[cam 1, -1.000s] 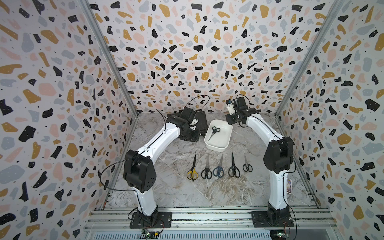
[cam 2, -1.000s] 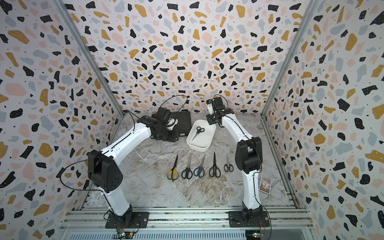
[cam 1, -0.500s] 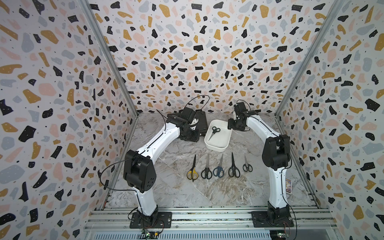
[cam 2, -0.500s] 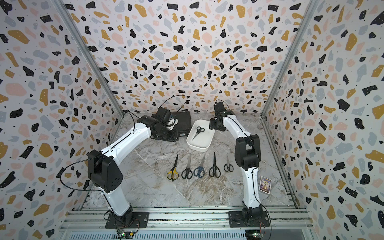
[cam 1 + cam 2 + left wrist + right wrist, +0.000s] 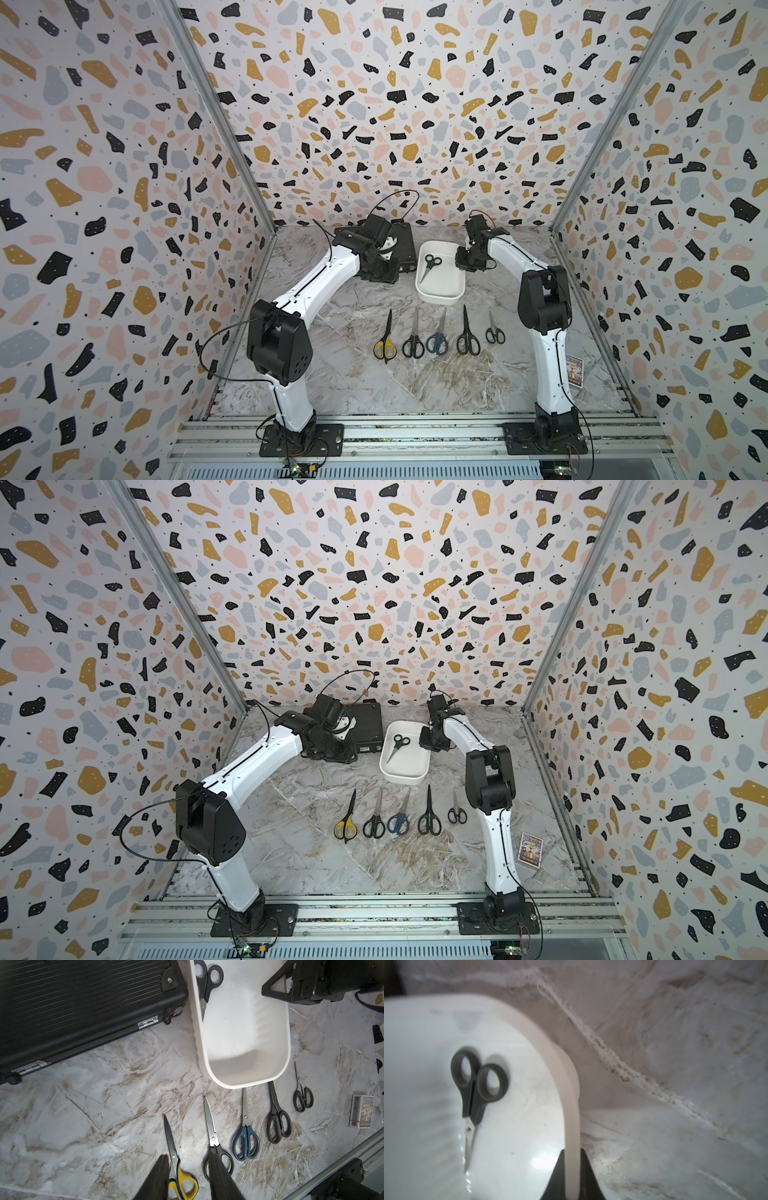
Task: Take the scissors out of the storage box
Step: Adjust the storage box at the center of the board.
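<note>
Right jaws clamp storage box (image 5: 572, 1105) rim | black case (image 5: 83, 1001) beside | scissors (image 5: 473, 1093) inside

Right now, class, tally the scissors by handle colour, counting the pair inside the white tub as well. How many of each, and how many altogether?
Black-handled scissors: 4
Yellow-and-black scissors: 1
Blue-grey scissors: 1
Total: 6
</note>
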Controlling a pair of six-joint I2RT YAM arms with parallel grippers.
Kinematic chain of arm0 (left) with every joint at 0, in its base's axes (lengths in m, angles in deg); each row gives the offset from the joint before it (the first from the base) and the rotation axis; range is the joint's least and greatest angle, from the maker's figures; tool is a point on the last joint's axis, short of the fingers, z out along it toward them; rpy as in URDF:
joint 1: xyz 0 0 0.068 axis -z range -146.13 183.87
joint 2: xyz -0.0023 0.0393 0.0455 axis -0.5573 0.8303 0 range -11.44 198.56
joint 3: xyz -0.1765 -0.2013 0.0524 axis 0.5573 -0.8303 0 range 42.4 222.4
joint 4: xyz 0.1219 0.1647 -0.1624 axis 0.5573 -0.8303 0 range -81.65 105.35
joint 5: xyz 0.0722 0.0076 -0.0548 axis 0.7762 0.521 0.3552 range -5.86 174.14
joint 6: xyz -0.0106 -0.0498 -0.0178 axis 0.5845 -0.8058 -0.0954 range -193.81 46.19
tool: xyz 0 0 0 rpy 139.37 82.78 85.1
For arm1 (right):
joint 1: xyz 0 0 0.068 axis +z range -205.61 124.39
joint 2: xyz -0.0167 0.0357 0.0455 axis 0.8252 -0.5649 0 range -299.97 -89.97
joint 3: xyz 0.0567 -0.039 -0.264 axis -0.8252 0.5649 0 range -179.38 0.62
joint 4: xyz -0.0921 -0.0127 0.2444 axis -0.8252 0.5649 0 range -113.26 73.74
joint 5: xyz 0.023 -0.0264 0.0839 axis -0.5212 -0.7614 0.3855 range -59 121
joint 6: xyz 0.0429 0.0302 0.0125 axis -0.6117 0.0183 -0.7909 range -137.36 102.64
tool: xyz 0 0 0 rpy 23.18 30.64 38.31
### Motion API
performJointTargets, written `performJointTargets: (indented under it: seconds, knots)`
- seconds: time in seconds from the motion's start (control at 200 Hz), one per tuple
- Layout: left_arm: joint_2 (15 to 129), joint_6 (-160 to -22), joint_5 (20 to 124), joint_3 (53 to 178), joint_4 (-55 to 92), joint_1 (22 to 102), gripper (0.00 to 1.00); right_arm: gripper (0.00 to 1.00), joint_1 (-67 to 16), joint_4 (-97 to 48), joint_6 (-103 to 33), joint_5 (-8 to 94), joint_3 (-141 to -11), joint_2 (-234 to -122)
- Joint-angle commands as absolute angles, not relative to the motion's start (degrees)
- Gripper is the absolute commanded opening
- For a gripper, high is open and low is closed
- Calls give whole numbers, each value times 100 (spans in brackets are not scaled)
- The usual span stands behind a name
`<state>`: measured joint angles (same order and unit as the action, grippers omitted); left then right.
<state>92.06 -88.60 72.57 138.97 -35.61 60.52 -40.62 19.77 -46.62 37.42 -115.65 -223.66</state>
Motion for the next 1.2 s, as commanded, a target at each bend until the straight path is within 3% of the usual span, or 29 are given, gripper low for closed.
performJointTargets:
  seconds: [0.0,0.27,0.425,0.546,0.916,1.111,1.196]
  knots:
    - [9078,-8902,7236,14018,-3462,6006,36,4,-4337,2150,-4847,3772,-12250,-22358]
    - [9042,-8902,7263,13995,-3483,6006,36,0,-4891,2755,-3792,4516,-13577,-22527]
    - [9086,-8893,7187,14029,-3533,6006,36,0,-5104,4061,-2168,5680,-14906,-23028]
    - [9130,-8873,7132,14087,-3622,6007,36,0,-5111,4719,-727,5841,-14932,-22911]
    - [9252,-8899,7012,14197,-3777,6015,36,0,-4446,4742,2479,4522,-14338,-22239]
    - [9306,-8928,6990,14250,-3847,6018,36,0,-4085,3464,3231,3067,-13747,-22213]
    - [9353,-8967,6943,14259,-3854,6015,36,0,-4019,2830,3377,2975,-13373,-22188]
